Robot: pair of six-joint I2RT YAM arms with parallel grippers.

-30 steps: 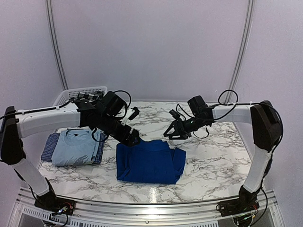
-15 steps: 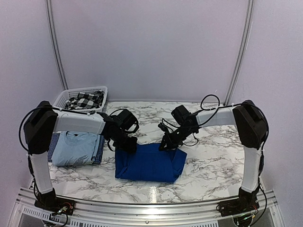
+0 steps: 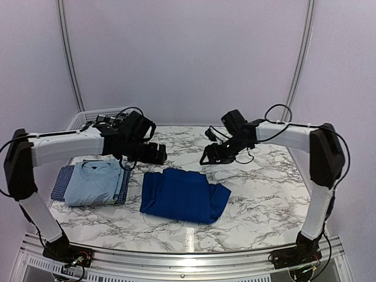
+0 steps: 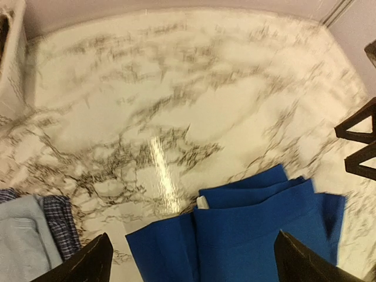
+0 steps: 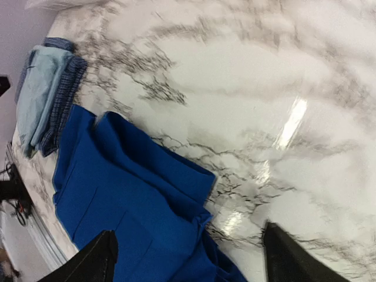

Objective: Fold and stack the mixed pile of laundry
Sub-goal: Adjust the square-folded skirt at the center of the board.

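Currently the left gripper (image 3: 158, 154) and right gripper (image 3: 207, 158) hover open and empty, just behind the far edge of the folded royal-blue fabric shirt (image 3: 183, 195), which lies mid-way across the white marble-patterned table (image 3: 264, 194). Likely next: pinch both far corners evenly, keep the layers together, and carry it onto the folded pale blue T-shirt (image 3: 94, 181) at left.

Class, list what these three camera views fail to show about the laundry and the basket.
- White plastic lattice basket, top view: the left arm covers most of it; contents only partly seen.
- Small-checked navy cloth, top view: the pale blue T-shirt lies on it; only edges show.
- Royal-blue shirt, both wrist views: the lower frame edge cuts it off; its near part is unseen there.
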